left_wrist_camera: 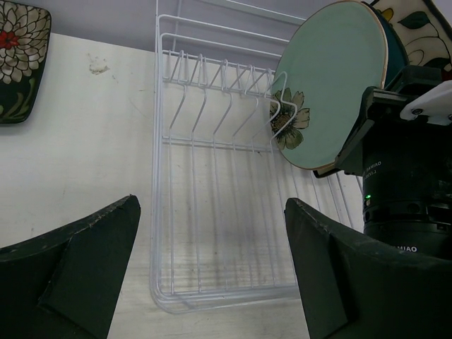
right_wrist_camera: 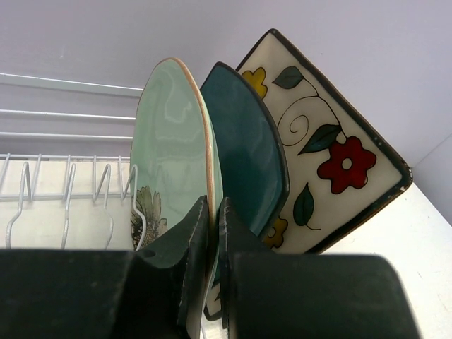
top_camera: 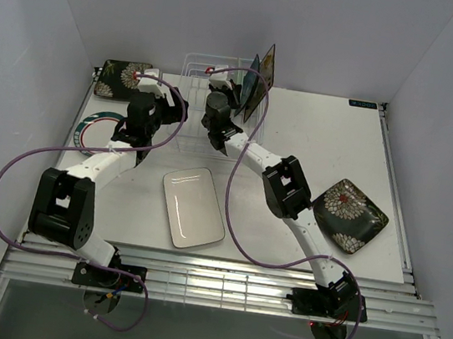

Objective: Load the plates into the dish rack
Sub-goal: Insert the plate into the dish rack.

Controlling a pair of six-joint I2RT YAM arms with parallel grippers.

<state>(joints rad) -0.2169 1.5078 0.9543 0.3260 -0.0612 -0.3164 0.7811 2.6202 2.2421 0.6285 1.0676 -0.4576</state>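
Note:
The white wire dish rack (top_camera: 190, 80) stands at the back middle of the table. At its right end the cream square floral plate (right_wrist_camera: 332, 141), the teal square plate (right_wrist_camera: 247, 155) and the round mint-green plate (right_wrist_camera: 169, 134) stand on edge side by side. My right gripper (right_wrist_camera: 213, 212) is shut on the mint-green plate's rim, and the plate sits against a prong (left_wrist_camera: 281, 116). My left gripper (left_wrist_camera: 212, 268) is open and empty, hovering over the rack's near left end (left_wrist_camera: 212, 212). The white rectangular plate (top_camera: 193, 207) lies flat in the middle.
One dark square floral plate (top_camera: 124, 77) lies at the back left, another (top_camera: 350, 215) at the right. The round white green-rimmed plate (top_camera: 89, 129) lies at the left, partly under my left arm. Several free slot prongs (left_wrist_camera: 212, 85) stand left of the mint-green plate.

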